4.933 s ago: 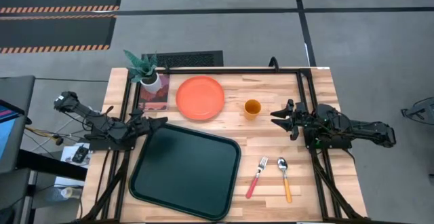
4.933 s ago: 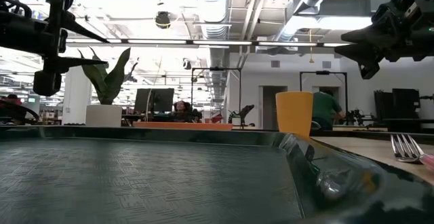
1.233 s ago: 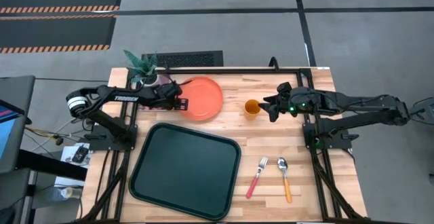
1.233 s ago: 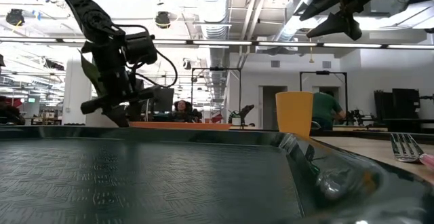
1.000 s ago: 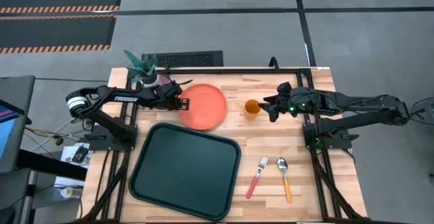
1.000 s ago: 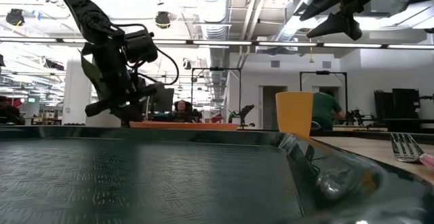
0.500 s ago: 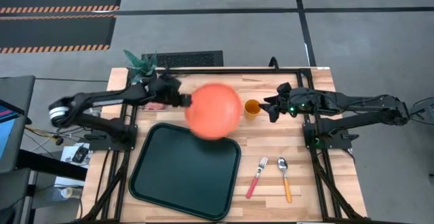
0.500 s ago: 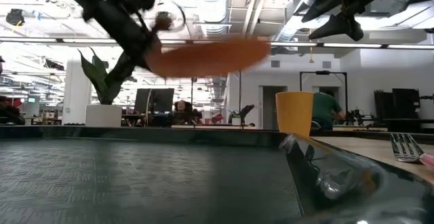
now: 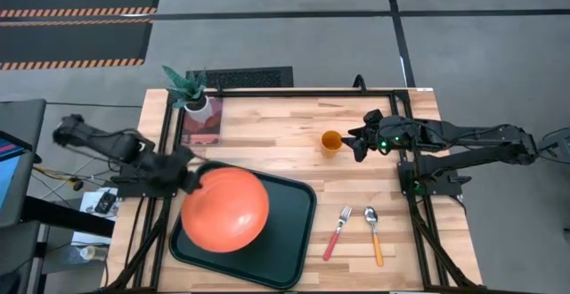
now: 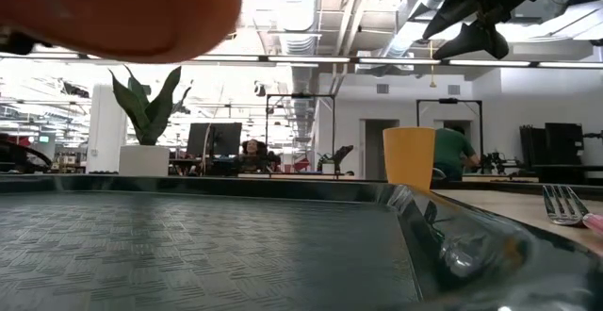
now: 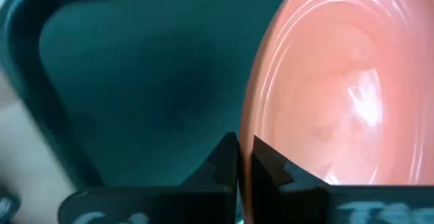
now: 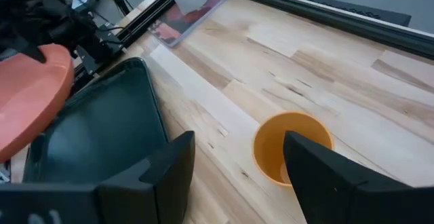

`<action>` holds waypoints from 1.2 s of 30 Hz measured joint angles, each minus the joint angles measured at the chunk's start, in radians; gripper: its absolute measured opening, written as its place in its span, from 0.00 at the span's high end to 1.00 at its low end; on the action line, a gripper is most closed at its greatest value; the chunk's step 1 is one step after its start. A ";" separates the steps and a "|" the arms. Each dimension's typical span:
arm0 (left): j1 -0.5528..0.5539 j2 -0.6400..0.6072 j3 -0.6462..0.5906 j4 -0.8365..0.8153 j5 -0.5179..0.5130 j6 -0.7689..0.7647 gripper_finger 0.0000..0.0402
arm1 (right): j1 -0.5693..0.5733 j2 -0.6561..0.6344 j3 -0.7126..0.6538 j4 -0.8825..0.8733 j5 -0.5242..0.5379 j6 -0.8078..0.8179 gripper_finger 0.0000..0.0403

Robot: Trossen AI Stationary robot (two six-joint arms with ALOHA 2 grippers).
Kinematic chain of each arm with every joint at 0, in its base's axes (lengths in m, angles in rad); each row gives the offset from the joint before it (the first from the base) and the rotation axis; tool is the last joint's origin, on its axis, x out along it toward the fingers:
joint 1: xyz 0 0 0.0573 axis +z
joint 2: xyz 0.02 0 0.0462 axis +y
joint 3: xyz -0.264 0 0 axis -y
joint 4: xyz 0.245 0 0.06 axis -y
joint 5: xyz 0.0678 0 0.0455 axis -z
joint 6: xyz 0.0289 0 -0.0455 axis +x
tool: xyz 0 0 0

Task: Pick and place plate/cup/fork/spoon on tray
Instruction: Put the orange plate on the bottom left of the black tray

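The orange-red plate [image 9: 224, 209] hangs over the left half of the dark green tray [image 9: 287, 216], and my left gripper [image 9: 193, 182] is shut on its rim. In the low view the plate [image 10: 113, 5] shows high above the tray floor [image 10: 236, 245]. The orange-yellow cup [image 9: 331, 141] stands upright on the wood right of centre. My right gripper [image 9: 356, 142] hovers open just right of it and higher [image 10: 471, 28], touching nothing. Fork [image 9: 337, 232] and spoon [image 9: 374, 234] lie side by side on the table, right of the tray. My left gripper pinches the plate's rim [image 11: 254, 125] between its two fingers, on the side of the plate toward the table's left edge. The fingers [image 11: 224, 159] come at it from the table's left. The plate is lifted clear of the tray, its hollow face up.
A white pot with a green plant [image 9: 198, 100] stands at the far left corner on a red mat [image 9: 203, 126]. Black frame rails [image 9: 401, 125] run along the table's left, right and far edges. Bare wood lies between tray and cup.
My left gripper has lifted the plate off the table's far left part, swung it up and carried it toward the near edge, over the tray. The plate is now clear of the table. My right gripper has risen and moved up beside the cup.
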 joint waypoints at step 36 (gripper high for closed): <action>-0.213 0.190 -0.253 0.110 -0.002 0.162 0.99 | 0.000 0.000 0.000 -0.005 0.004 0.004 0.38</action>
